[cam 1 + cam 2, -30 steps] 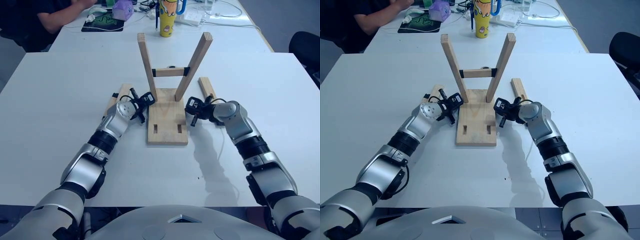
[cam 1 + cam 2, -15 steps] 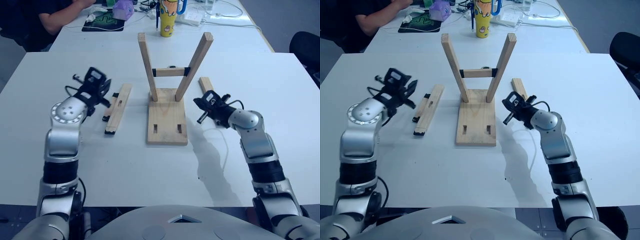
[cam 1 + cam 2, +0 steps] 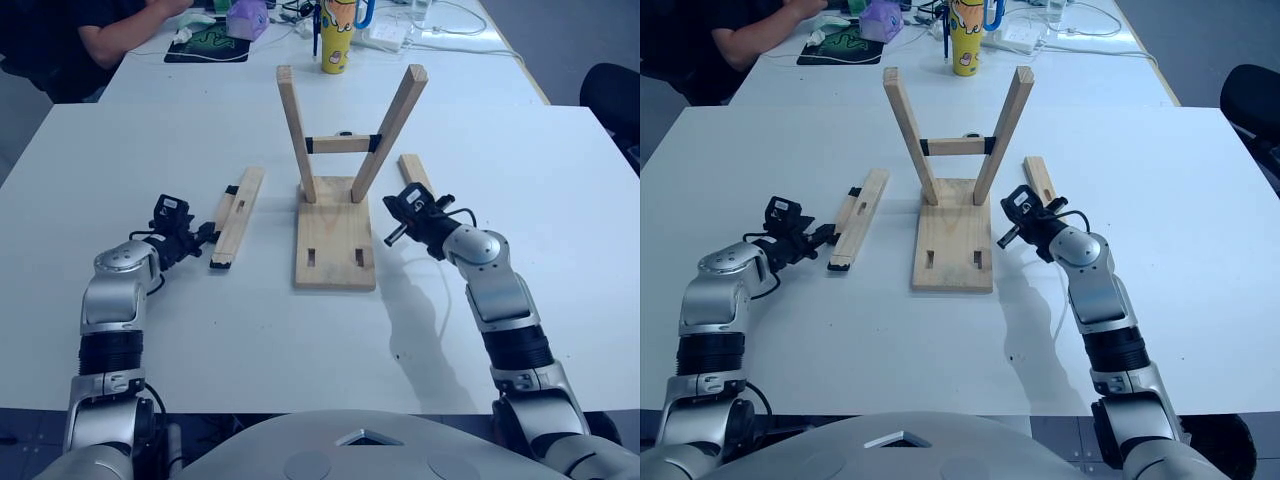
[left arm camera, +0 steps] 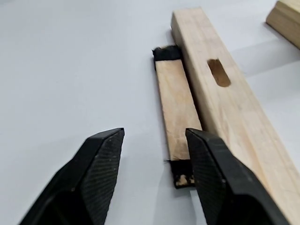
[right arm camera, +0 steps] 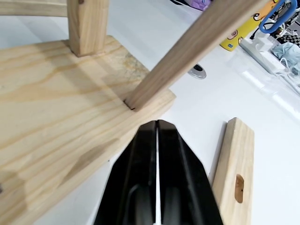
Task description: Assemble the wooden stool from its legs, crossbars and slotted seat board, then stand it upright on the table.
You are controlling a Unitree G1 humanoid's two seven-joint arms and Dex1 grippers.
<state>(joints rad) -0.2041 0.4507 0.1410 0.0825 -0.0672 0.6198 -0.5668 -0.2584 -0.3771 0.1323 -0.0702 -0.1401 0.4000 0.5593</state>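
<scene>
My left pincer [image 3: 197, 238], partly open, faces the crossbar [image 4: 176, 101] lying against the loose leg [image 4: 225, 98] left of the mid-tabletop seat [image 3: 335, 250]; right pincer [image 5: 157, 129] closed, empty; I should straddle the crossbar alone, squarely.

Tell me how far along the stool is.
Done: two legs and a crossbar stand in the seat board. In hand: nothing; left gripper open by the loose crossbar, right gripper shut, empty. Left: two loose legs, that crossbar, the near slots, standing it upright.
</scene>
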